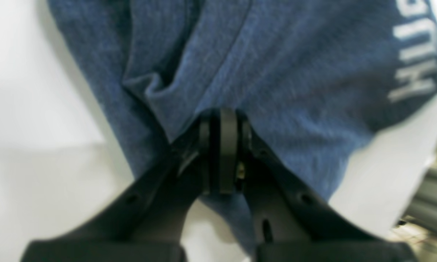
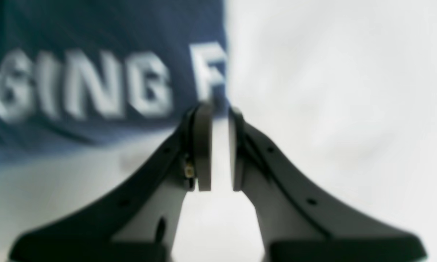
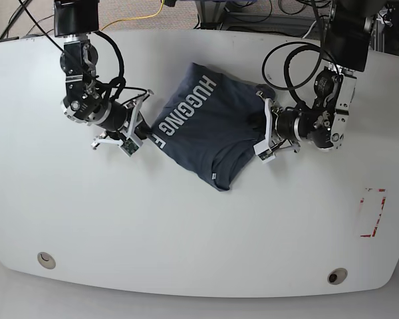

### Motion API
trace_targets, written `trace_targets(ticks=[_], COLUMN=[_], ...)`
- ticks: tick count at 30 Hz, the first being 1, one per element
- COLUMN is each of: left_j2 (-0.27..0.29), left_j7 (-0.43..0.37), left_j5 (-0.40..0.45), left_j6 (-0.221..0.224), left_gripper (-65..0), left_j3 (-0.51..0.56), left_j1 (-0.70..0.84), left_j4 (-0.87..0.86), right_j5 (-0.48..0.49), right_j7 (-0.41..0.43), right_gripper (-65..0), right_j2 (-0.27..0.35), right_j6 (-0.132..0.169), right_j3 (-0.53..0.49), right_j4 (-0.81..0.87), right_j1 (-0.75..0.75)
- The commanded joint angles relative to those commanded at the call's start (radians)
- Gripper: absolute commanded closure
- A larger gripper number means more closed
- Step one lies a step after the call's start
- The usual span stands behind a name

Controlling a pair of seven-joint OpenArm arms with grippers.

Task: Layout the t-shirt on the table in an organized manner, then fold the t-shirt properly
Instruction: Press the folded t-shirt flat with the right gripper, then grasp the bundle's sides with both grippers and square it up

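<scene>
Dark navy-grey cotton t-shirt (image 3: 206, 129) with white block lettering lying bunched and partly folded near centre of white smooth desk (image 3: 199, 226), between both arms. Left tool (image 1: 223, 120) pressed together, pinching a fold of blue fabric at shirt edge. Right tool (image 2: 220, 112) slightly spread at the lettered edge, nothing visibly clamped between pads.
</scene>
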Motion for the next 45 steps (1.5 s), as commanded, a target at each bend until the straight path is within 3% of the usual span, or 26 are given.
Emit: trace_targets(ticks=[6,11,19,23,27,31,39,45], left_j2=[0.009,0.015,0.017,0.026,0.031,0.026,0.021,-0.005], left_j7=[0.0,0.002,0.003,0.003,0.002,-0.002,-0.009,-0.066], left_j5=[-0.026,-0.101,-0.186,-0.192,-0.186,-0.158,0.012,0.044], left_j6=[0.0,0.0,0.0,0.0,0.0,0.0,0.0,0.0], left_gripper=[-2.4,-2.4,-2.4,-2.4,-2.4,-2.4,-2.4,-2.4], left_j3=[-0.002,-0.003,-0.005,-0.005,-0.005,-0.006,-0.005,-0.005], left_j1=[-0.064,-0.06,0.077,0.149,0.215,0.241,0.198,0.124], left_j4=[0.063,0.183,0.301,0.302,0.299,0.288,0.184,0.084], right_j5=[0.0,-0.003,-0.005,-0.003,-0.003,-0.005,-0.005,-0.005], right_j7=[-0.092,-0.101,-0.097,-0.008,0.112,0.18,0.189,0.186], right_gripper=[-7.1,-7.1,-7.1,-7.1,-7.1,-7.0,-6.7,-6.7], right_j2=[-0.014,-0.014,-0.034,-0.035,-0.035,-0.034,-0.034,-0.035], right_j6=[0.0,0.0,0.0,0.0,0.0,0.0,0.0,0.0], right_j3=[0.02,0.015,-0.034,-0.034,-0.06,-0.106,-0.12,-0.12], right_j4=[0.155,0.15,-0.051,-0.17,-0.301,-0.373,-0.328,-0.229], right_j1=[-0.015,0.048,0.195,0.232,0.242,0.238,0.12,0.012])
